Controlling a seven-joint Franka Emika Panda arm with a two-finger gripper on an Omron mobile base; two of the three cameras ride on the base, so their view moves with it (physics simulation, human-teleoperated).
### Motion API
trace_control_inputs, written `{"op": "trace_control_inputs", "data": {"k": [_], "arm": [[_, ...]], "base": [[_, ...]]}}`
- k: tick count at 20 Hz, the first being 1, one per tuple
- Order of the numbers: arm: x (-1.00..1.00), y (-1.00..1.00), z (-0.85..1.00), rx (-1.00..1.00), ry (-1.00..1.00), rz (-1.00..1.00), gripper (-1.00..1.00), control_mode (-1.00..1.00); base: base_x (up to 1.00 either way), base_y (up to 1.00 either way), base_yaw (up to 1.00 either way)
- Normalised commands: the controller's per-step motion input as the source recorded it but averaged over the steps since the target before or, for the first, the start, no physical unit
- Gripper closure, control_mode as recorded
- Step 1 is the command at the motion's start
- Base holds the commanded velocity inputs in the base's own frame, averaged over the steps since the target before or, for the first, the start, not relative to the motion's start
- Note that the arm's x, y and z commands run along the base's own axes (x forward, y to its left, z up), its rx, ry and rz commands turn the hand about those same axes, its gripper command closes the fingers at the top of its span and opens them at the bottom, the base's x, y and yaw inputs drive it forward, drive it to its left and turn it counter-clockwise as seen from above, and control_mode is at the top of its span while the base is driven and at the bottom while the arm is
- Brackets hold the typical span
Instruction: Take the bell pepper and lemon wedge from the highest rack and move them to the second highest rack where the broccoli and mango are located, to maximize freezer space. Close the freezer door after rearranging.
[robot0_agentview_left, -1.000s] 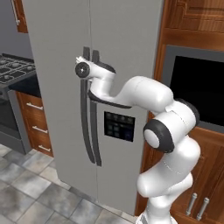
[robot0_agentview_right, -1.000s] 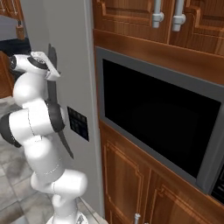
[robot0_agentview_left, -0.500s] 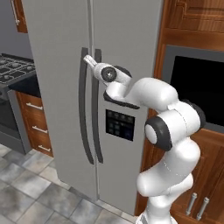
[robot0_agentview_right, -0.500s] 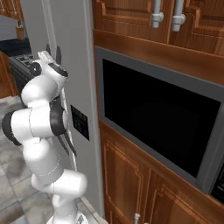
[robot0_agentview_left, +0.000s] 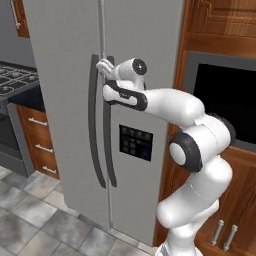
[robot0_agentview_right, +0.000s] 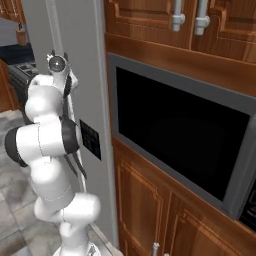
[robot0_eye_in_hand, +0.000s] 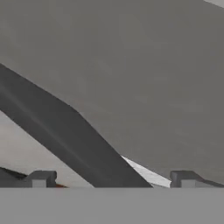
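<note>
The freezer door (robot0_agentview_left: 60, 110) is the plain light-grey left door, and it stands slightly ajar, with its long dark curved handle (robot0_agentview_left: 92, 125) beside the twin door's handle (robot0_agentview_left: 107, 150). My gripper (robot0_agentview_left: 103, 67) is at the top of these two handles, pressed close to the door faces. In the hand view the gripper (robot0_eye_in_hand: 113, 179) is open, its fingertips (robot0_eye_in_hand: 41, 178) wide apart, and a dark handle bar (robot0_eye_in_hand: 65, 131) runs diagonally between them. I cannot tell which of the two handles this bar is. The bell pepper and lemon wedge are hidden behind the slightly open doors.
The twin door (robot0_agentview_left: 145, 55) carries a dark dispenser panel (robot0_agentview_left: 136, 143). A black stove (robot0_agentview_left: 15, 80) and wooden drawers (robot0_agentview_left: 37, 135) stand to the left. A built-in black oven (robot0_agentview_left: 225, 105) in wooden cabinets (robot0_agentview_right: 150, 15) lies to the right. Grey tile floor (robot0_agentview_left: 35, 220) spreads in front.
The hand has shifted a little right and up along the handles toward their tops, and the wrist has turned. Both doors have come slightly open.
</note>
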Motion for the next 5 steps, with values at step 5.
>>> {"op": "trace_control_inputs", "data": {"k": [5], "arm": [[0.48, -0.39, -0.06, 0.15, -0.01, 0.56, -1.0, -1.0]], "base": [[0.0, 0.0, 0.0]]}}
